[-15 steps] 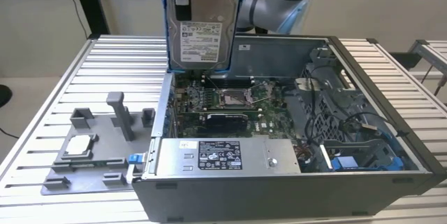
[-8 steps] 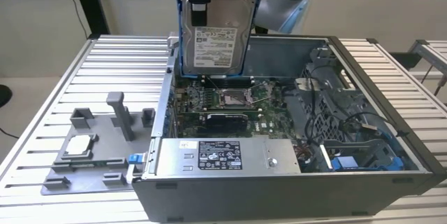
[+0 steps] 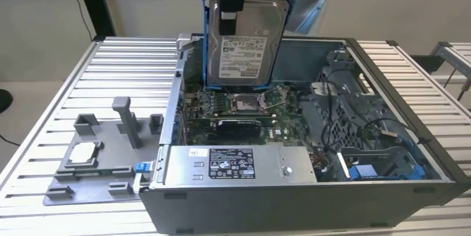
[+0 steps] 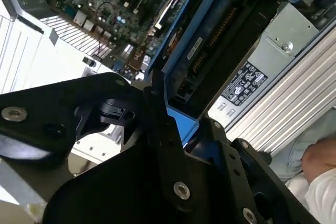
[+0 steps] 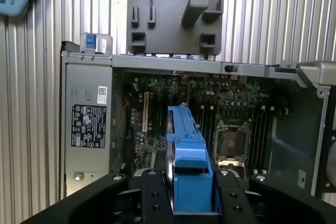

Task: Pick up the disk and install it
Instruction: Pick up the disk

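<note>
The disk (image 3: 246, 48), a silver hard drive with a white label in a bright blue carrier, hangs upright above the open computer case (image 3: 412, 137), over the motherboard's far side. My gripper (image 3: 231, 12) is shut on its upper edge, one black finger lying across the labelled face. In the first wrist view the disk (image 5: 188, 145) stands edge-on between the two black fingers (image 5: 153, 198), my gripper (image 5: 191, 200) clamped on the blue frame, with the motherboard below it. In the second wrist view the blue carrier (image 4: 181, 51) juts out from the gripper (image 4: 176, 124).
Inside the case lie the CPU socket (image 3: 250, 102), a silver power supply box (image 3: 235, 164) at the front and a drive bay with a blue part (image 3: 375, 171). A grey fixture (image 3: 103, 164) holding a small silver chip (image 3: 83, 153) sits on the slatted table. A person's hand (image 4: 317, 163) is nearby.
</note>
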Robot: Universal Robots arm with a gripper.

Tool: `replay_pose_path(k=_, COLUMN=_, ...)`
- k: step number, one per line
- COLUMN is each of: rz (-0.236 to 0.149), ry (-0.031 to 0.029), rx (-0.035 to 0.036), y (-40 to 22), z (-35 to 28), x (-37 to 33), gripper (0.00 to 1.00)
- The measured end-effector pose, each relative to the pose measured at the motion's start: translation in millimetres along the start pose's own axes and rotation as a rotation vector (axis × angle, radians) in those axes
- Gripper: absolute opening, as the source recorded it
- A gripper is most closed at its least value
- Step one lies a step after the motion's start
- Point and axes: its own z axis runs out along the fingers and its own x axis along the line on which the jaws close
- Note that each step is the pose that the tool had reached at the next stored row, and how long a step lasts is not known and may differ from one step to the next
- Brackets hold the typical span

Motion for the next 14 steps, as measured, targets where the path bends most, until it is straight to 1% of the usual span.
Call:
replay_pose_path(k=2, rz=0.000, ry=0.0000, rx=0.0000, y=-2.9, z=1.2, x=5.0, gripper=0.00)
replay_pose_path(k=7, rz=0.000, ry=0.0000, rx=0.0000, y=-6.3, z=4.9, x=19.2, gripper=0.00)
replay_pose_path(k=9, rz=0.000, ry=-0.0001, rx=0.0001, y=-9.2, z=5.9, x=23.9, gripper=0.00)
replay_pose_path(k=14, rz=0.002, ry=-0.0001, rx=-0.0038, y=-16.7, z=5.7, x=29.1, gripper=0.00)
